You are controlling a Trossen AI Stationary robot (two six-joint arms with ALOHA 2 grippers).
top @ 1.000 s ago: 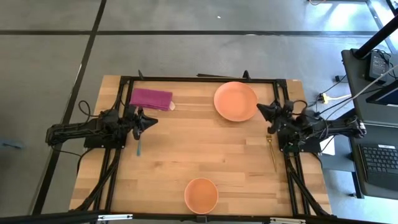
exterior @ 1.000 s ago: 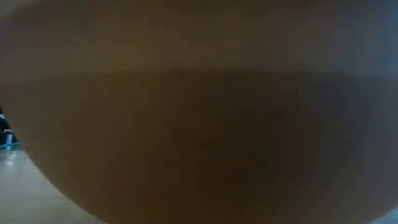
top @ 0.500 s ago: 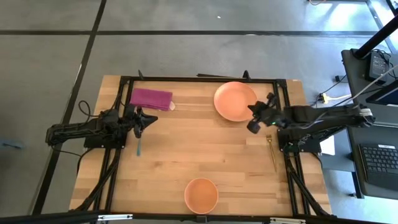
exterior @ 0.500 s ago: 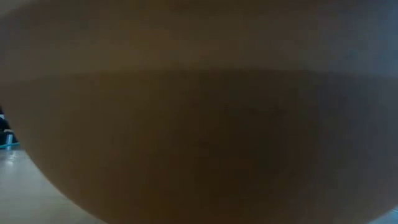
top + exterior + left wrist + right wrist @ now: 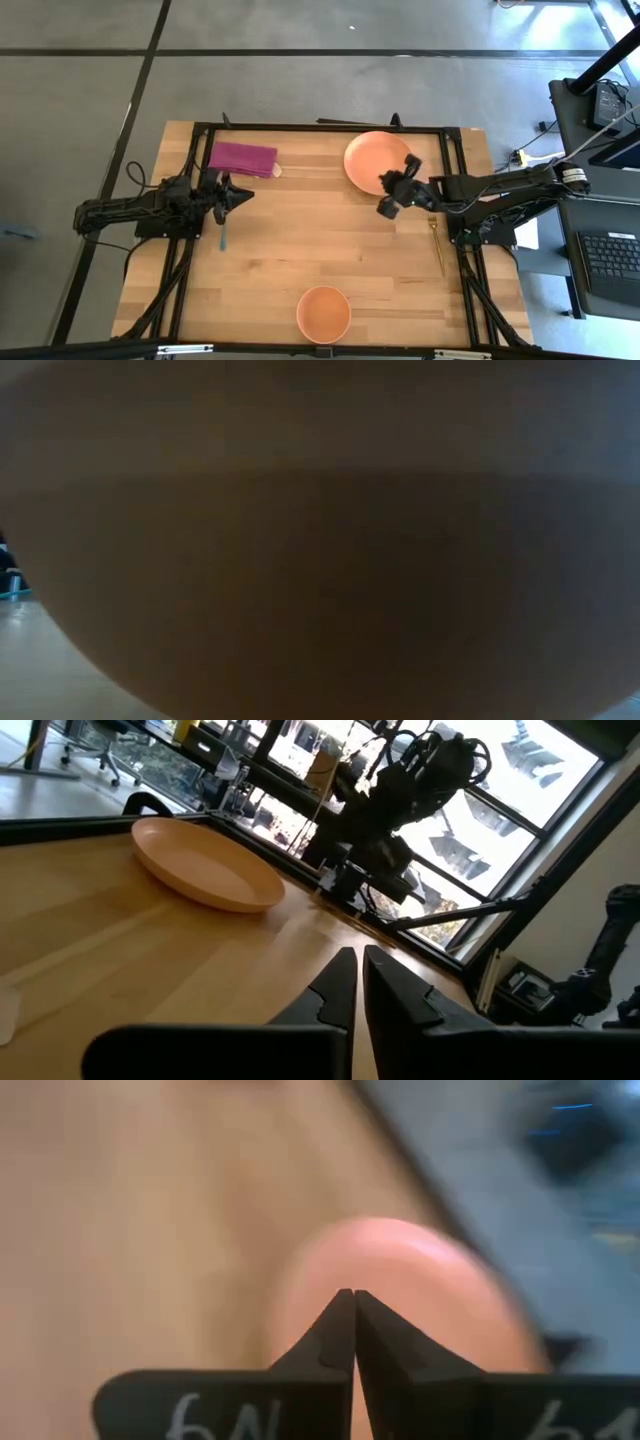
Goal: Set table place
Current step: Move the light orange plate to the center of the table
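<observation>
An orange plate lies at the far right of the wooden table. An orange bowl stands at the near edge and fills the low view. A magenta napkin lies far left, with a teal utensil nearer and a gold fork at the right. My left gripper is shut and empty beside the teal utensil's far end; it also shows in the left wrist view. My right gripper is shut and empty, above the table just near of the plate. Its wrist view shows a blurred orange dish ahead.
A small white piece lies beside the napkin. A black rail frame edges the table. Bare wood lies in the middle of the table between the two arms. The left wrist view shows the plate and the right arm beyond it.
My right gripper has gone from its place at the table's right edge toward the table's middle, past the near side of the plate, staying shut. The blur in its wrist view shows that it is moving. The left arm and all the objects have kept still.
</observation>
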